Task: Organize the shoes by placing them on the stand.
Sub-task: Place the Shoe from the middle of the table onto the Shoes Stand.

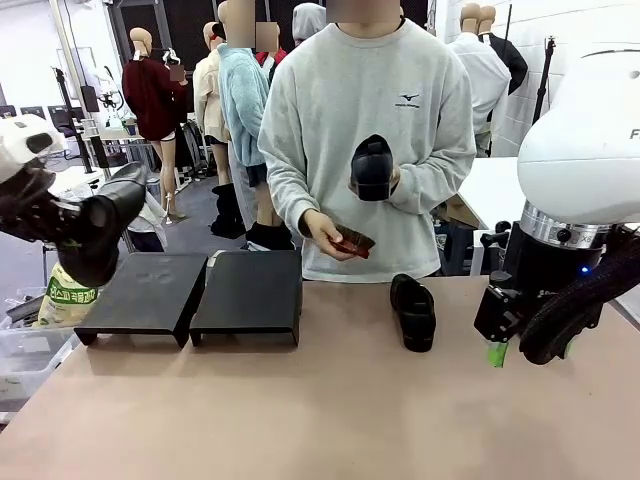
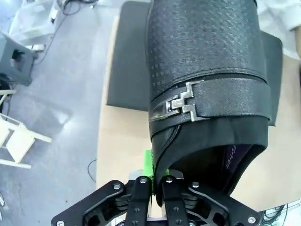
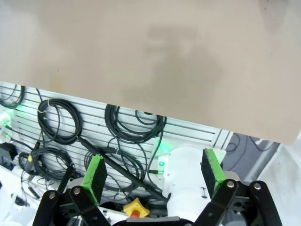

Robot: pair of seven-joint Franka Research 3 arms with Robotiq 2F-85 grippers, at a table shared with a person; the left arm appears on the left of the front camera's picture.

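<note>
The left end effector (image 2: 155, 181) is closed narrow on the heel rim of a black shoe (image 2: 207, 70), with one green pad (image 2: 148, 165) pressed against the outside of the rim. A strap with a silver buckle (image 2: 183, 104) runs across this shoe. In the left wrist view the stand (image 2: 127, 70) lies beneath it on the desk (image 2: 120, 146).

From the front, the gripped shoe hangs in the air at the stand's left end, above the left platform (image 1: 145, 285) and not touching it. The right platform (image 1: 250, 290) sits just beside the left one.

A second shoe (image 1: 413, 312) lies on the desk to the right of the stand, apart from it. Behind it, at the far side, stands a person (image 1: 365, 110) in a grey sweatshirt. The person holds a third shoe (image 1: 372, 168) at chest height and, lower down, a small reddish-brown object (image 1: 352, 241).

The right end effector (image 3: 154, 169) stands wide with nothing between its green pads. It hangs low at the desk's right side, and its wrist view looks past the desk edge onto coiled black cables (image 3: 134, 122).
</note>
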